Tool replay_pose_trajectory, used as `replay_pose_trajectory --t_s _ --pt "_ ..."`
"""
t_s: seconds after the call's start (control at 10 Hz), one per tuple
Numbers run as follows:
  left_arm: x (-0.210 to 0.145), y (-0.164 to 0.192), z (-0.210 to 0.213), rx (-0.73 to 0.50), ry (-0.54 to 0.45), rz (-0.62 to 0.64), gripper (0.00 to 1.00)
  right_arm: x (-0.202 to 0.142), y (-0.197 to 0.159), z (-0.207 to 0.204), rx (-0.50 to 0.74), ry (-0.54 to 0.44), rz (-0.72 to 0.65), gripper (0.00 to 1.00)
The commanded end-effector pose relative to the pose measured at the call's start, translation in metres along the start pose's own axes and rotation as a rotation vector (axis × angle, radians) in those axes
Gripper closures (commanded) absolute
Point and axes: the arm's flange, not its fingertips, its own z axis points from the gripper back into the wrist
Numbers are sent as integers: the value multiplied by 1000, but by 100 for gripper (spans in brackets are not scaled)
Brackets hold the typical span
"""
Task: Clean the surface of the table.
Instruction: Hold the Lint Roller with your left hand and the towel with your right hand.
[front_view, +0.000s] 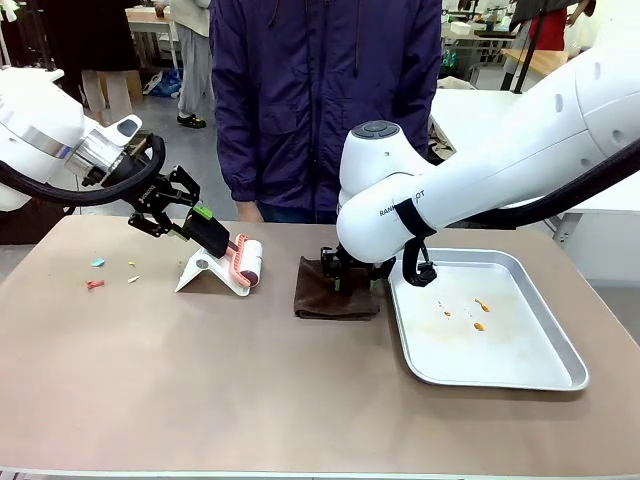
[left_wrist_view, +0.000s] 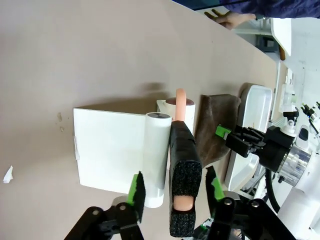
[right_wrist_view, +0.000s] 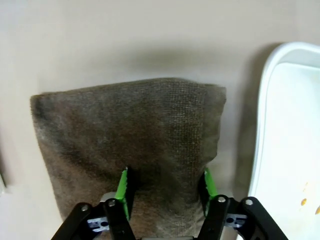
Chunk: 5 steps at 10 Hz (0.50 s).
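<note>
The brown table (front_view: 300, 400) stretches beneath both arms, with four scraps (front_view: 94, 285) lying at its left end. The left gripper (left_wrist_view: 173, 186) has its jaws apart around the handle of the one lint roller (front_view: 247, 262), propped on its single white stand (front_view: 205, 270), likely to lift it for those scraps. The right gripper (right_wrist_view: 166, 189), jaws apart, presses its tips into the one brown cloth (front_view: 335, 295) beside the one tray (front_view: 500, 345), probably for wiping.

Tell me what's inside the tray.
A few small orange bits lie on the tray floor, with faint smears around them. The right arm hides the tray's far left corner in the front view, but the right wrist view shows it empty.
</note>
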Motion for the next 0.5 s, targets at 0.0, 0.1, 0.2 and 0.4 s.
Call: replay_pose_trajectory --t_s 0.0,0.1,0.2,0.4 --pt "-3 2 3 -1 -46 -11 100 1 4 -3 -39 5 -18 100" --pt "-4 3 4 1 -52 -13 86 1 3 -4 -44 14 -13 100" --pt "-5 3 4 3 -53 -13 96 1 3 -6 -49 22 -13 96" --pt "-6 2 5 -5 -55 -18 100 2 1 -7 -53 31 -22 100"
